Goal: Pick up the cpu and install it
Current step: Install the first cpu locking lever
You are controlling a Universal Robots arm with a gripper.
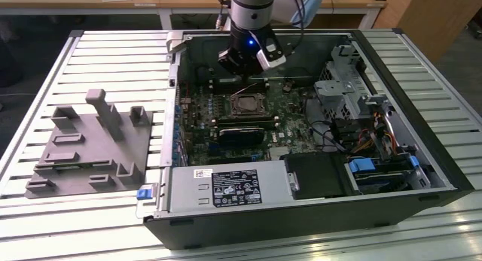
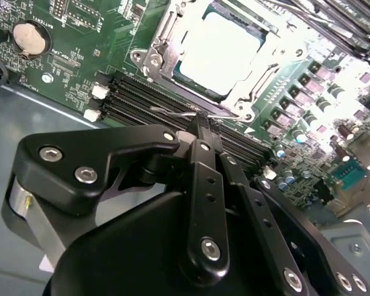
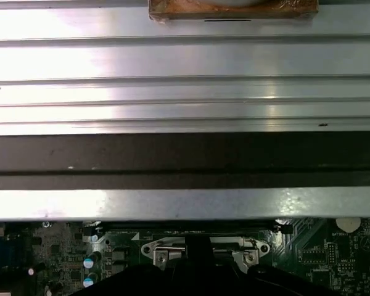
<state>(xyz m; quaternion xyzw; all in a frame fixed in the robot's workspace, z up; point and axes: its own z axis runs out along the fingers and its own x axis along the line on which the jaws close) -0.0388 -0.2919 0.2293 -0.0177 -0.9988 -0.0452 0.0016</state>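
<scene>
1. The cpu point(image 2: 217, 50), a small flat square chip with a pale silver-grey metal top and a thin darker rim, is seen seated in the silver metal socket frame point(image 2: 154, 58) on the green motherboard point(image 2: 80, 37) in the second wrist view; its top is washed out by glare, and no marking can be made out on it.
2. In the exterior view the cpu point(image 1: 246, 106) is placed near the middle of the open black computer case point(image 1: 301, 227), just below the arm's wrist.
3. The black gripper point(image 2: 200, 120) is held over the black memory slots point(image 2: 135, 98) just beside the socket; the fingers point(image 2: 203, 185) are seen pressed together, closed, with nothing between them.
4. In the exterior view the gripper point(image 1: 242, 73) hangs at the far side of the case, over the board.
5. A white printed label point(image 1: 235, 188) is seen on the grey power supply box point(image 1: 188, 199) at the near side; its print cannot be read.
6. A round silver coin battery point(image 2: 29, 37) is seen on the board.
7. A grey plastic holder block point(image 1: 90, 145) rests on the slatted metal table point(image 1: 45, 69), at the exterior view's left, well apart from the case.
</scene>
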